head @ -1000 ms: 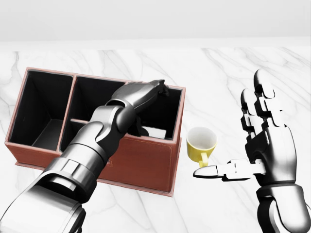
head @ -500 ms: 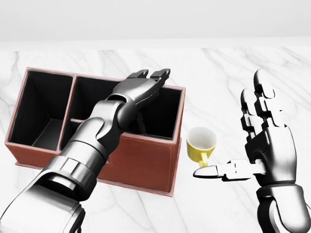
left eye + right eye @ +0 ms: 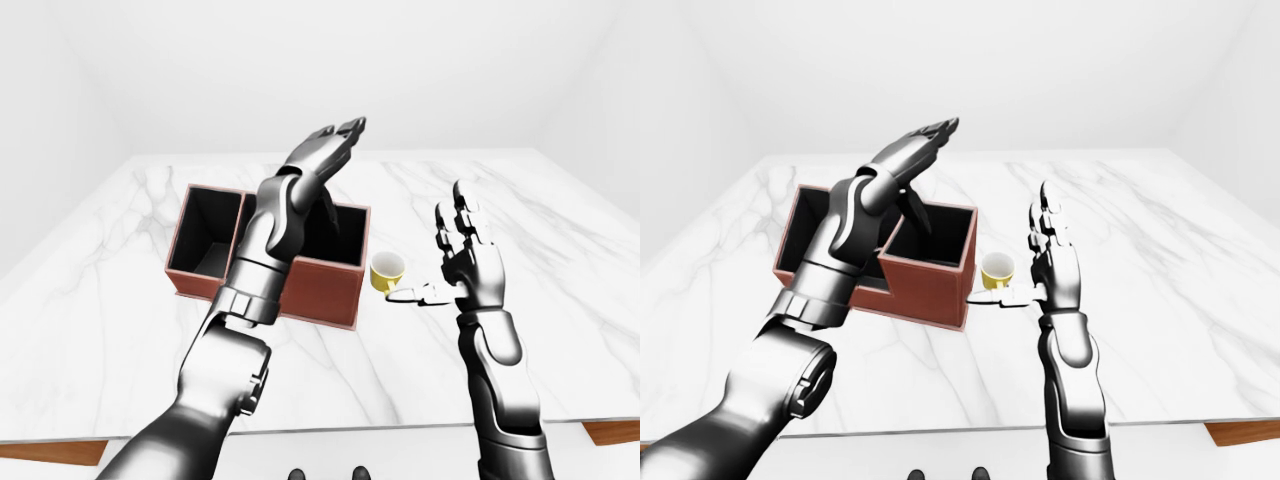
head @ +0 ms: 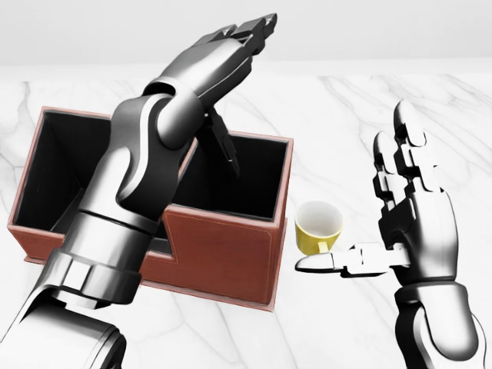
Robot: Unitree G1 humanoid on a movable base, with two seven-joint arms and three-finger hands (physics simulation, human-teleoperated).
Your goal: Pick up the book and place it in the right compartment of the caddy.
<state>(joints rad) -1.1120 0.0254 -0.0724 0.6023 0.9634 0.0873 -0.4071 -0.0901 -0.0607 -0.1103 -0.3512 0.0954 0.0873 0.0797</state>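
One marble table (image 3: 560, 300), one caddy (image 4: 231, 257), one yellow cup (image 4: 317, 227) just right of the caddy, standing upright. The book cannot be seen; the caddy's right compartment looks dark. Left hand (image 4: 223, 58) is above the caddy, fingers straight, empty. Right hand (image 4: 411, 223) is right of the cup, spread open, empty

Mug (image 4: 318, 227) just beside caddy (image 4: 231, 246)

Bright, even light all round; crisp renders, no blur. Only faint shadows on the white marble desk (image 3: 560, 300); caddy (image 4: 231, 254) interior dark.
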